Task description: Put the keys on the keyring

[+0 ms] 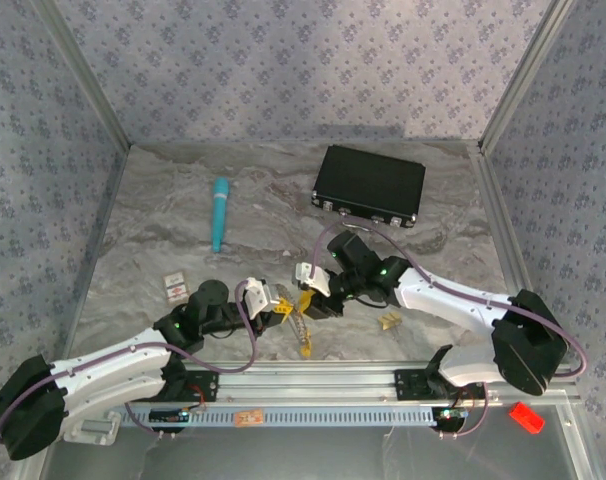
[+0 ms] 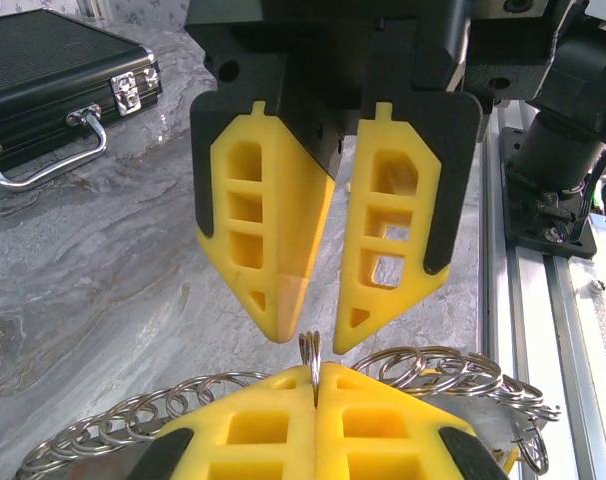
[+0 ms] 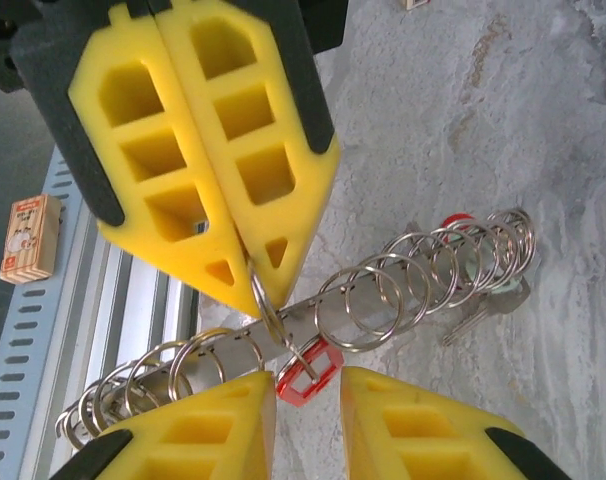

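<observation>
My left gripper (image 2: 315, 368) is shut on the keyring (image 2: 311, 350), a thin silvery split ring that stands edge-on between its yellow fingertips. In the right wrist view that keyring (image 3: 268, 300) hangs from the left gripper (image 3: 255, 272), and a key's red tag (image 3: 308, 368) dangles from it on a small ring. My right gripper (image 3: 308, 372) is open, its fingertips on either side of the red tag without touching it. Facing it from above, the right gripper (image 2: 313, 338) shows a clear gap. More keys (image 3: 483, 310) lie under the ring rack.
A metal strip carrying several wire rings (image 3: 423, 270) runs between and below the grippers toward the near rail. Yellow-tagged keys (image 1: 388, 320) lie to the right. A black case (image 1: 370, 186) and a teal tube (image 1: 220, 213) sit farther back. The aluminium rail (image 1: 313, 385) runs along the near edge.
</observation>
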